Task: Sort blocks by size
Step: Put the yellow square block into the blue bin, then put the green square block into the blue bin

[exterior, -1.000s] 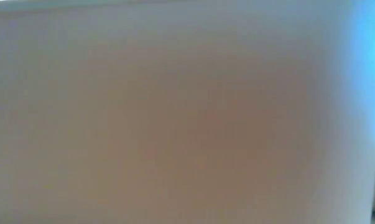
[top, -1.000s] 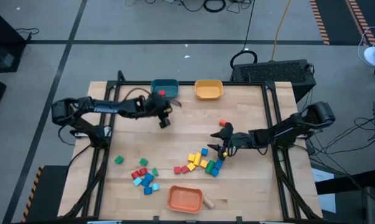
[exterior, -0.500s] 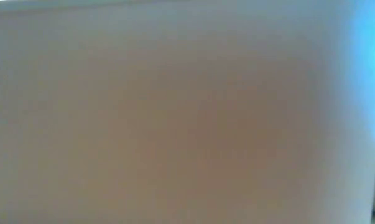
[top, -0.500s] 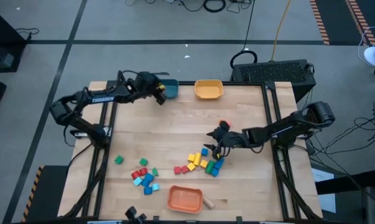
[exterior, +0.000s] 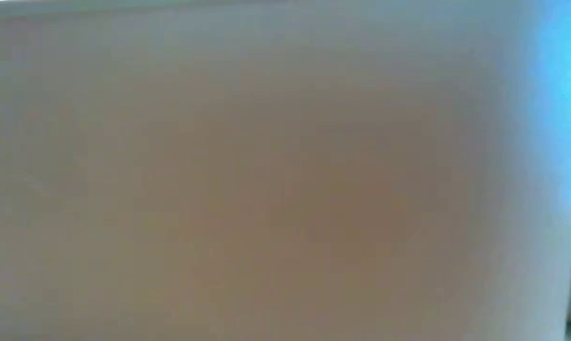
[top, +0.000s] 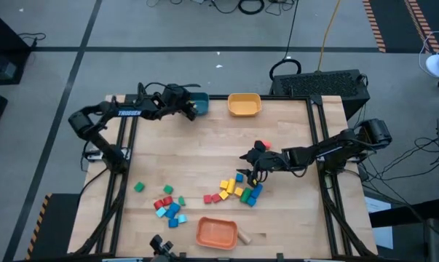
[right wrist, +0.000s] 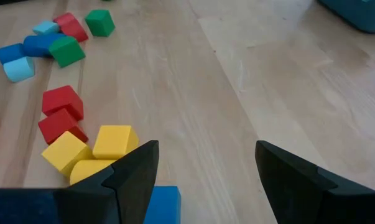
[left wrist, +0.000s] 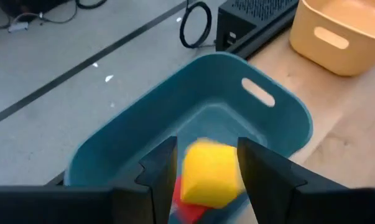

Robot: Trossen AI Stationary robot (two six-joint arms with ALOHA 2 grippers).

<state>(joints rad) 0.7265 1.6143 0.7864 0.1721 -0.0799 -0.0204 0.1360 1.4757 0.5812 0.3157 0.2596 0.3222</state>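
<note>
My left gripper hangs over the teal bowl at the table's far left. A yellow block shows blurred between its open fingers, with a slim gap beside it, above a red block in the bowl. My right gripper stands open over the middle pile of blocks, nothing between its fingers. Yellow blocks, red ones and a blue one lie on the table just under it. A second pile lies nearer the left.
A yellow bowl stands at the far edge beside the teal one, and an orange bowl at the near edge with a plain wood block next to it. A lone green block and a red one lie apart. The low view shows only blur.
My left gripper has swung from over the middle-left of the table toward the far edge, to above the teal bowl. My right gripper has shifted a little toward the table's left, over the middle pile, still open.
</note>
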